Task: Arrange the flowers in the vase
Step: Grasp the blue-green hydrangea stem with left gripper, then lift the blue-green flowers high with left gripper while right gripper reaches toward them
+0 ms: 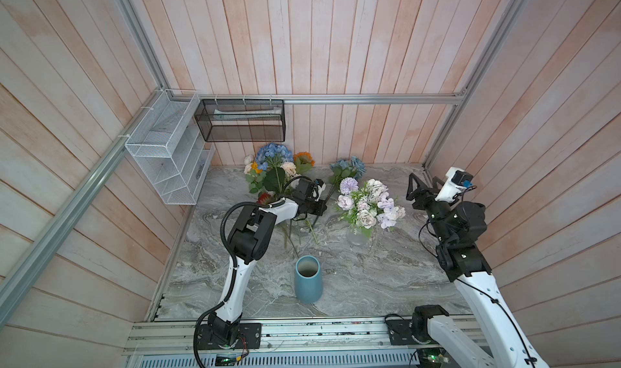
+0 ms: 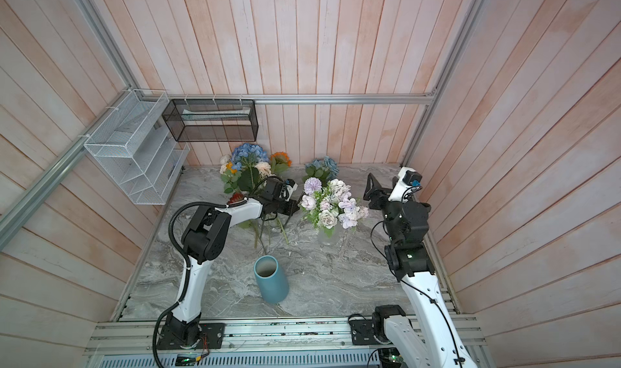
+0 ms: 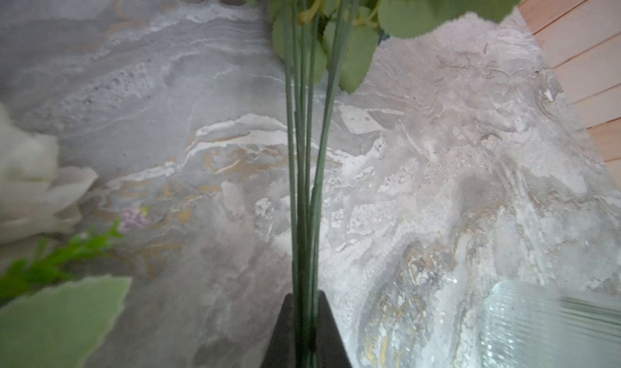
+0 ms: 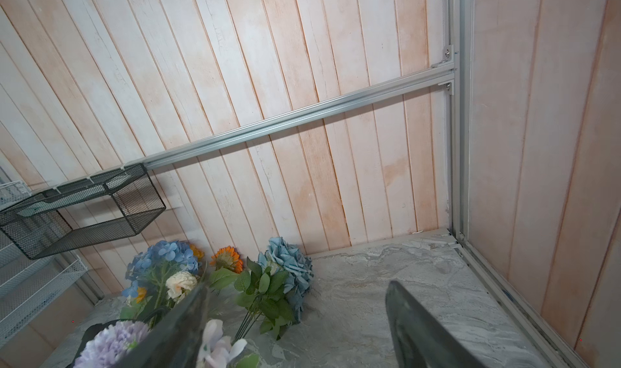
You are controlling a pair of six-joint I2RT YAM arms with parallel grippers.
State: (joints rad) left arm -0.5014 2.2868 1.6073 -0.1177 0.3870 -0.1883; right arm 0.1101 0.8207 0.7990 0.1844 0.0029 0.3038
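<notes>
In both top views my left gripper (image 1: 323,204) (image 2: 295,204) reaches to the middle of the table. In the left wrist view it (image 3: 305,299) is shut on a bundle of thin green stems (image 3: 304,181) that run up to leaves. The stems lead toward the dusty-blue roses (image 1: 349,168) (image 4: 289,265) by the back wall. An empty blue vase (image 1: 308,282) (image 2: 270,279) stands upright near the front. More flowers (image 1: 275,168) lie in a heap at the back left: blue hydrangea (image 1: 274,153), orange sunflower (image 1: 304,158). My right gripper (image 1: 424,185) (image 4: 299,332) hangs open and empty at the right.
A glass vase (image 1: 358,238) (image 3: 537,322) holds a lilac and white bouquet (image 1: 369,201) between the two grippers. A white wire basket (image 1: 168,148) and a black mesh basket (image 1: 240,121) hang on the walls. Metal frame bars run along the wooden walls.
</notes>
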